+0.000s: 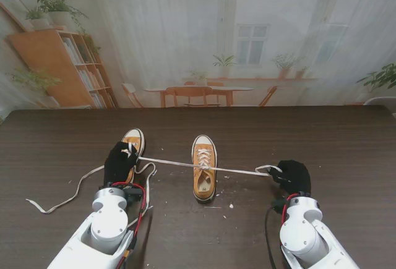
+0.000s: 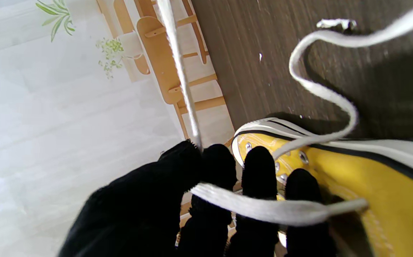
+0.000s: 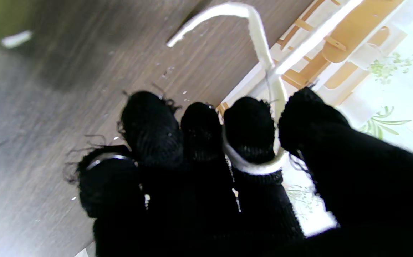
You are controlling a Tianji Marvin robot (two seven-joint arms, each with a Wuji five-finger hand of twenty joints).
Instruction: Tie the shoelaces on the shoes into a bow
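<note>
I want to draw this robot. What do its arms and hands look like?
Both arms are chunky white and silver tubes with round joints. The left arm has red and black cables looping by its wrist; the right arm has a black cable and a bit of red. Each hand, left hand and right hand, has five fingers in a fuzzy black knit glove, a bit frayed.

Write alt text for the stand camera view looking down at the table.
Two black-gloved robot hands, left hand and right hand, pull a white shoelace taut across a mustard sneaker on a dark wooden table. A second sneaker lies by the left hand.
</note>
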